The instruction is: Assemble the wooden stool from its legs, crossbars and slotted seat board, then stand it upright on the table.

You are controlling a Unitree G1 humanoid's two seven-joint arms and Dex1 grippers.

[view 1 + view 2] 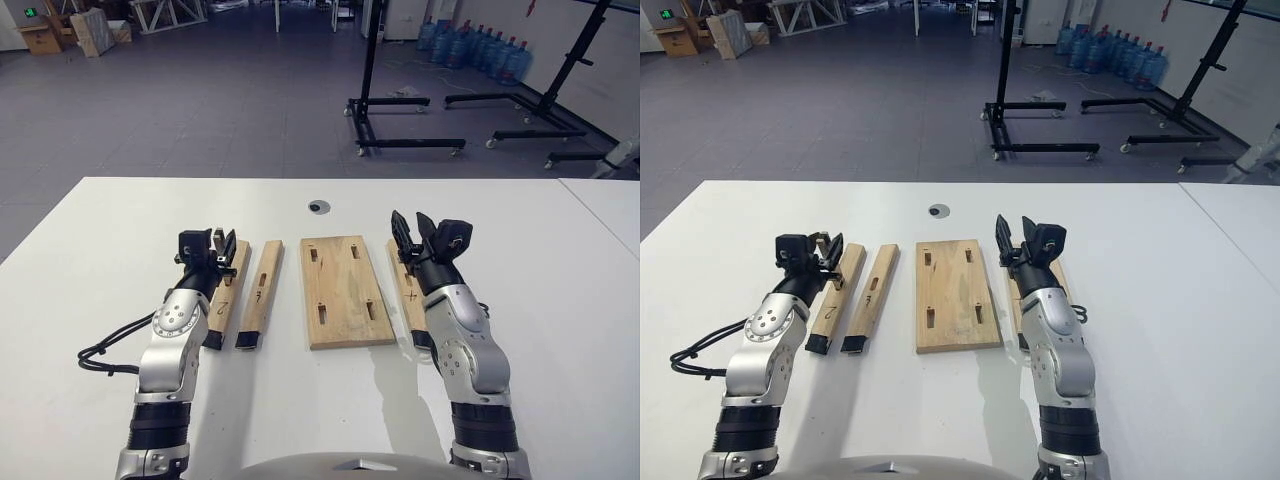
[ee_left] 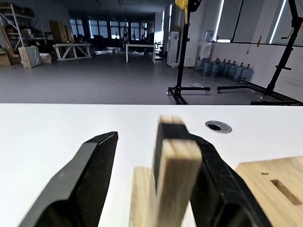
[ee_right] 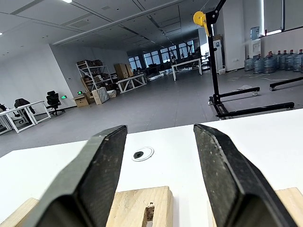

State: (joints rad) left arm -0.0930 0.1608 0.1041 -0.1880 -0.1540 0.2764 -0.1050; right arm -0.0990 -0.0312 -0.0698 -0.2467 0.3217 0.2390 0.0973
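Left hand [image 1: 222, 241] spread over the leg [image 1: 225, 300] marked 2 (right hand [image 1: 410, 221] spread too).

Black wheeled stands [image 1: 410, 144] rest on the grey floor [image 1: 200, 100], blue water jugs [image 1: 480, 50] behind them, cardboard boxes [image 1: 42, 38] far left.

1. A handwritten "2" stands on the leftmost wooden leg [image 1: 222, 305].
2. The leg beside it [image 1: 260, 293] bears a handwritten mark, not clearly legible.
3. The leg right of the seat board [image 1: 343, 290], the right-hand leg [image 1: 406, 298], carries a cross-like mark, not clearly legible.
4. A far green sign [image 1: 30, 12] is too small to read.
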